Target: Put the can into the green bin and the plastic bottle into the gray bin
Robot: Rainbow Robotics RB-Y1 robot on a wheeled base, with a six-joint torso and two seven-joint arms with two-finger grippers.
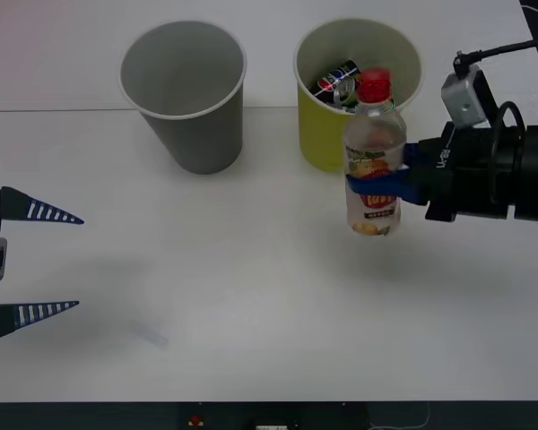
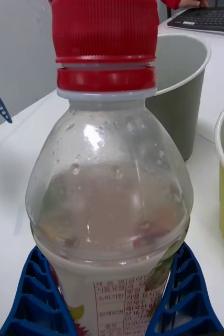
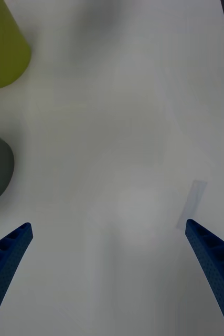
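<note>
My right gripper [image 1: 390, 184] is shut on the plastic bottle [image 1: 375, 161], a clear bottle with a red cap and a red-and-yellow label, held upright above the table in front of the green bin [image 1: 327, 125]. A can [image 1: 341, 82] lies inside the green bin. The gray bin [image 1: 190, 98] stands to its left. In the right wrist view the bottle [image 2: 109, 199] sits between the blue fingers [image 2: 35, 299], with the gray bin [image 2: 181, 89] behind it. My left gripper [image 1: 58, 262] hangs open at the table's left side.
The white table [image 1: 251, 296] has free room across its middle and front. A short strip of clear tape [image 3: 193, 202] lies on the table near the left gripper. A keyboard [image 2: 209, 18] sits far behind the bins.
</note>
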